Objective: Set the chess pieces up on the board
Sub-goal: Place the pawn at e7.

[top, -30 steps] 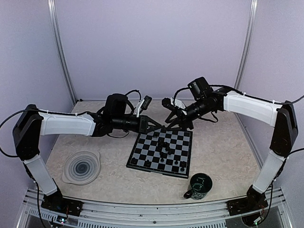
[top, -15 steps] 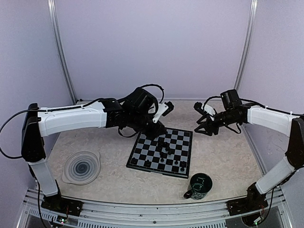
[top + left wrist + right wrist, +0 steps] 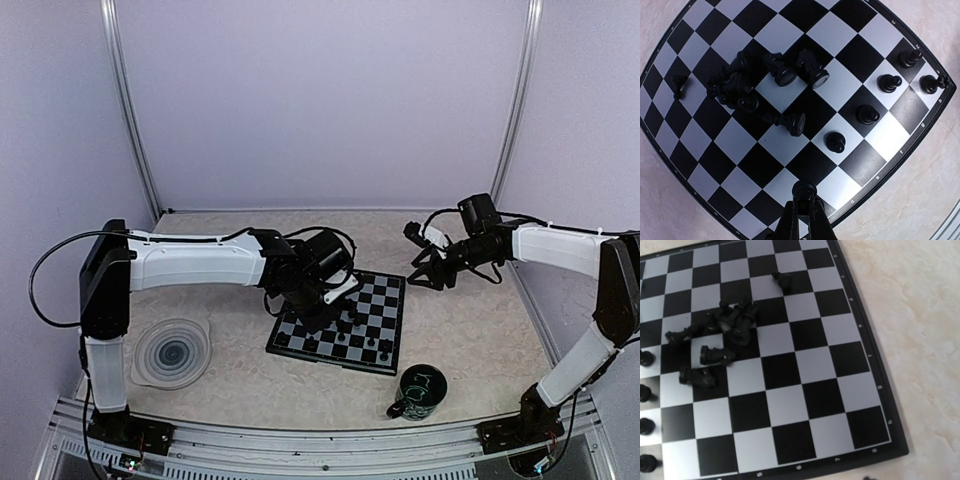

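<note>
The board [image 3: 388, 298] lies mid-table with small black chess pieces on it. In the left wrist view a heap of fallen pieces [image 3: 752, 90] lies on the board [image 3: 840, 35], and several pawns [image 3: 867, 114] stand in a row along one edge. My left gripper [image 3: 805, 205] is shut on a black chess piece [image 3: 805, 190] and holds it just over a square by the board's edge; it does not show in the top view [image 3: 328, 305]. My right gripper [image 3: 424, 268] is open and empty, off the board's right side. The right wrist view shows the board [image 3: 810, 390] and the heap [image 3: 732, 322], not the fingers.
A dark green mug [image 3: 418, 392] stands near the board's front right corner. A round grey spiral-patterned plate [image 3: 172, 352] lies at the front left. White enclosure walls stand close at the back and sides.
My left arm has swung from the board's far left corner to over the board's near middle and lower. My right arm pulled back off the board to the right, then stayed.
</note>
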`<control>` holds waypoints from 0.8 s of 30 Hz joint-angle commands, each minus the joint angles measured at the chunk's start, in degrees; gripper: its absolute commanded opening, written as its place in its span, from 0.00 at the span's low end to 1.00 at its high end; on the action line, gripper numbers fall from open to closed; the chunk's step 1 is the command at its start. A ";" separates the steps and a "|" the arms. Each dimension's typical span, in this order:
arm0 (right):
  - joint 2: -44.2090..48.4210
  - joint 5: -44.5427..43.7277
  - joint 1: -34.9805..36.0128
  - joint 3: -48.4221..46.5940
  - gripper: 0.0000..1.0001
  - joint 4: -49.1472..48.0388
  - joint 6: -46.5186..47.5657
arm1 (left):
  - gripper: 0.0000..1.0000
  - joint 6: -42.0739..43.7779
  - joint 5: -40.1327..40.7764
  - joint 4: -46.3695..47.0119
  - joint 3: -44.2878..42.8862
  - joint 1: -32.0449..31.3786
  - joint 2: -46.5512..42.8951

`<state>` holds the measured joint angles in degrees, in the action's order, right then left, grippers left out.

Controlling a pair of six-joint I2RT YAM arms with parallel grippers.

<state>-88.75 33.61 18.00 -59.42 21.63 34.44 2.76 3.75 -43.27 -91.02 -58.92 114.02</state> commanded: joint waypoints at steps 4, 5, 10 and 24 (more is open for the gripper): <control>-1.23 1.32 0.11 -1.31 0.53 1.62 0.92 | 0.03 1.78 -0.43 -2.76 -2.35 0.53 3.63; -1.34 1.37 0.15 -1.37 0.53 1.74 1.04 | 0.03 1.77 -0.72 -2.50 -2.34 0.70 3.70; -2.16 1.53 0.20 -1.66 0.53 2.23 1.23 | 0.03 1.72 -2.18 -1.41 -2.42 0.69 4.58; -3.47 1.97 0.61 -2.25 0.53 3.25 1.54 | 0.06 1.90 -1.70 -0.95 -3.99 0.69 7.53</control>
<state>-91.39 34.72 18.20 -60.16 23.77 35.35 4.25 1.93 -44.75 -93.32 -58.43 120.51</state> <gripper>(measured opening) 0.532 0.062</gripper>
